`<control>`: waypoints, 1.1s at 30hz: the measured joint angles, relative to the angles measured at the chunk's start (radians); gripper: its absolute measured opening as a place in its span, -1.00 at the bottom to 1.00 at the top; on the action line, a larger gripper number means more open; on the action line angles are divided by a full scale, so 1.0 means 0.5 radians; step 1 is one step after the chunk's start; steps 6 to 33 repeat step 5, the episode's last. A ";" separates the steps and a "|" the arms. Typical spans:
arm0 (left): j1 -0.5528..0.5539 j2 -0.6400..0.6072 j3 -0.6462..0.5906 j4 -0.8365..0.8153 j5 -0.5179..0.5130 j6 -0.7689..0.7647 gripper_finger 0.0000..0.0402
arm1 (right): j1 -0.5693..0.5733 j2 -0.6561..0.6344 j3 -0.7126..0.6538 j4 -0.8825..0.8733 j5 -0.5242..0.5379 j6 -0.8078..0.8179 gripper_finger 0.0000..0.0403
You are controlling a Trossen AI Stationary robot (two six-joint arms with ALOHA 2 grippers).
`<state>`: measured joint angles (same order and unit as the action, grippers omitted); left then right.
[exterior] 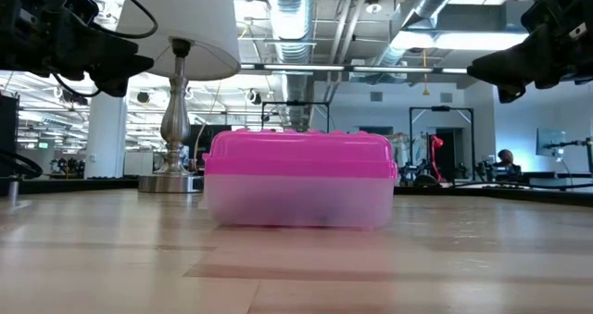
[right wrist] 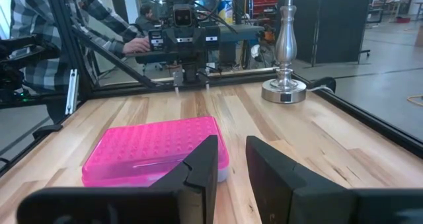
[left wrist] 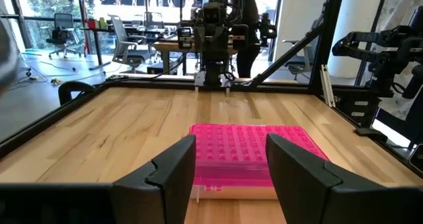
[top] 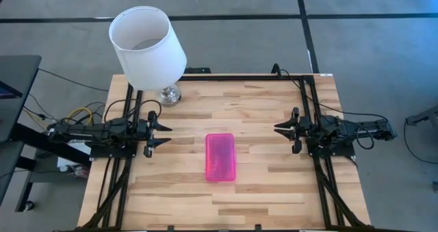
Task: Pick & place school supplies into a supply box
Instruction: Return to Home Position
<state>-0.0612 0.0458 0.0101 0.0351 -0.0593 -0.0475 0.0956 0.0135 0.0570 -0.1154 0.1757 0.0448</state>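
Closed box [top: 221, 157] at centre of table [top: 287, 191]. Left gripper [top: 165, 135] at 9 o'clock, jaws parted, empty; right gripper [top: 279, 129] at 3 o'clock, narrowly parted, empty.

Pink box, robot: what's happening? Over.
Left pincer and right pincer open, empty, at opposite sides of table. Pink box shut, centred. Lamp back corner, not blocking.

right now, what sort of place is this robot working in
Probably an industrial-style robotics lab: exposed ceiling ducts overhead, office chairs beyond the wooden table, and two arms at its sides, with the left gripper and right gripper.
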 joint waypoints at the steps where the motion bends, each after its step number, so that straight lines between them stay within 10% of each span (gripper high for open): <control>1: 0.000 0.000 0.000 0.000 0.000 -0.002 -0.11 | 0.000 0.001 0.000 -0.001 0.000 0.000 -0.63; 33: 0.000 0.000 0.000 0.000 0.000 0.012 -0.11 | 0.000 0.001 0.000 0.000 0.000 -0.001 -0.63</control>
